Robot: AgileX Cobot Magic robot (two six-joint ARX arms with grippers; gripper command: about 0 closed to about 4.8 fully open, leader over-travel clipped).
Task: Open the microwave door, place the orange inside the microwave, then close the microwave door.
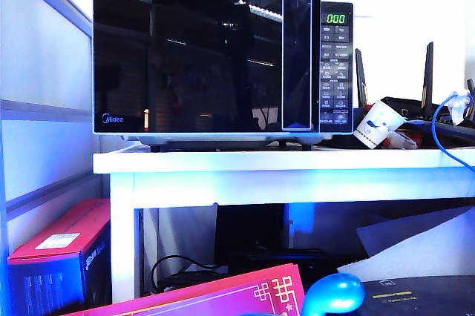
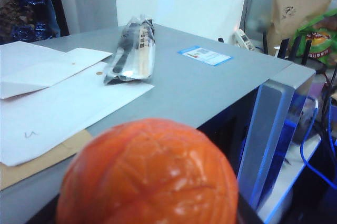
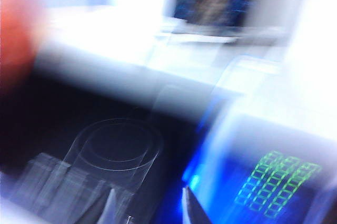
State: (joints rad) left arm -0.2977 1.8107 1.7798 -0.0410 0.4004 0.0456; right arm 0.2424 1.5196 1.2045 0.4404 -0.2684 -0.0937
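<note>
The orange (image 2: pixel 150 174) is seen right in front of the left wrist camera, raised clear of the microwave (image 2: pixel 200 84) top. It is judged to be pinched by the left gripper, though the fingers are almost wholly hidden behind the fruit. Below and ahead of that hand lie the grey casing, some paper (image 2: pixel 63 98) and a plastic packet (image 2: pixel 131 50).

The right gripper (image 3: pixel 151 211) is held partly spread with nothing between its tips, close before the oven front. The glass turntable (image 3: pixel 118 148) is seen just ahead of it and the green display (image 3: pixel 274 182) off to one side, all badly blurred.

In the exterior view the door (image 1: pixel 189 53) looks flush or nearly so. Whether it is ajar cannot be told.

The coming move is judged to turn on this: the cavity lies below the orange and behind the door, so nothing can be lowered in until the door is swung wide. The upright handle (image 1: pixel 297 45) is nearer to the right gripper, the free one.
</note>
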